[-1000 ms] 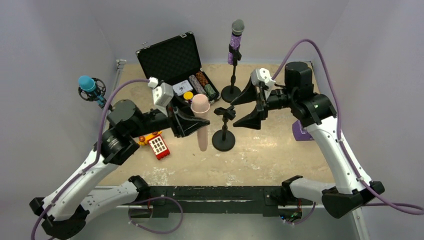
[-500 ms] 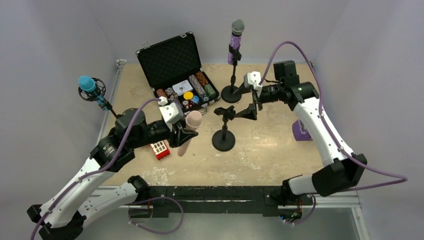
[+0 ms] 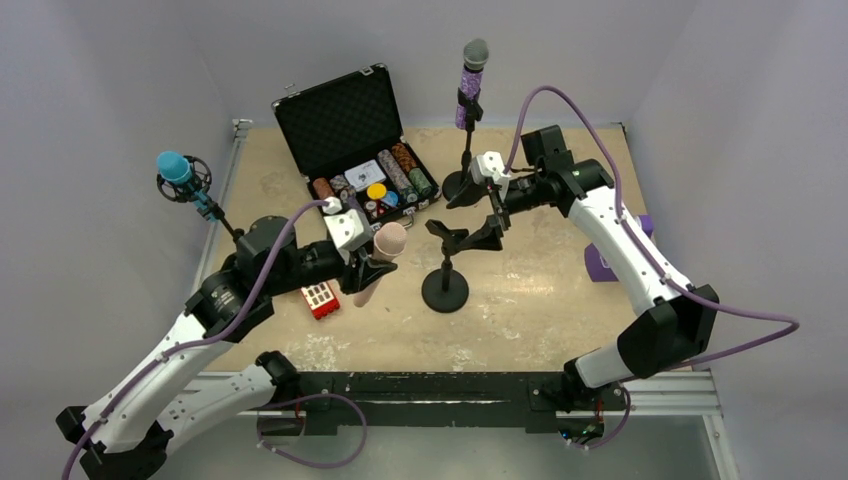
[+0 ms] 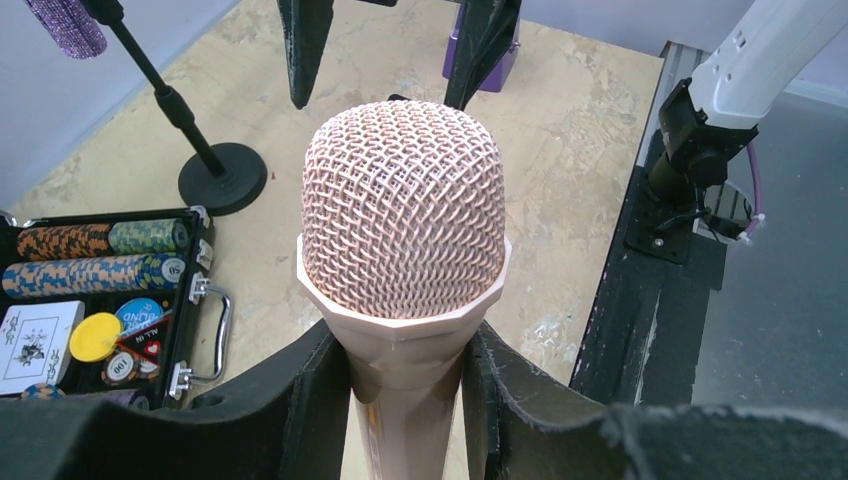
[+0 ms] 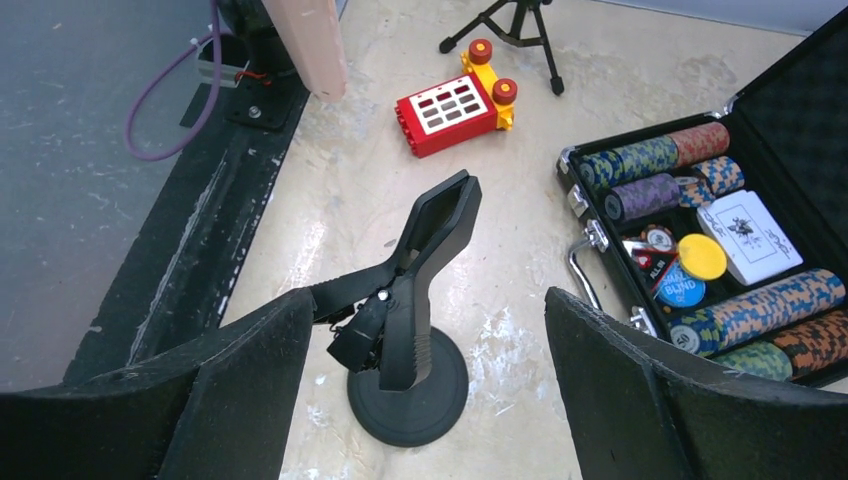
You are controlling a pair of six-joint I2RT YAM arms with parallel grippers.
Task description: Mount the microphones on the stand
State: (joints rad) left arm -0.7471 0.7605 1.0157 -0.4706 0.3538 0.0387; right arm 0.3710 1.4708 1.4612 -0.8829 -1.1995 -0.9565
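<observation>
Top external: pink mic [image 3: 388, 241] tilted, head toward 1 o'clock, tail toward 7, clamped in left jaws over desk [image 3: 540, 300]. Stand [image 3: 445, 291] at its 3 o'clock; red block [image 3: 318, 296] at 8. Right jaws gape wide, holding nothing, near stand's clip.

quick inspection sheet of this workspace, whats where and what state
surface: tan table, scuffed
job's things: peach microphone in the left gripper; purple microphone and blue microphone each on its own stand; middle stand empty
clutter: open case of poker chips; red block; purple object by the right arm
grippers: left gripper shut on peach microphone; right gripper open, fingers either side of the middle stand's clip
cables: purple cable looped above each arm
surroundings: grey walls; black rail at near edge
</observation>
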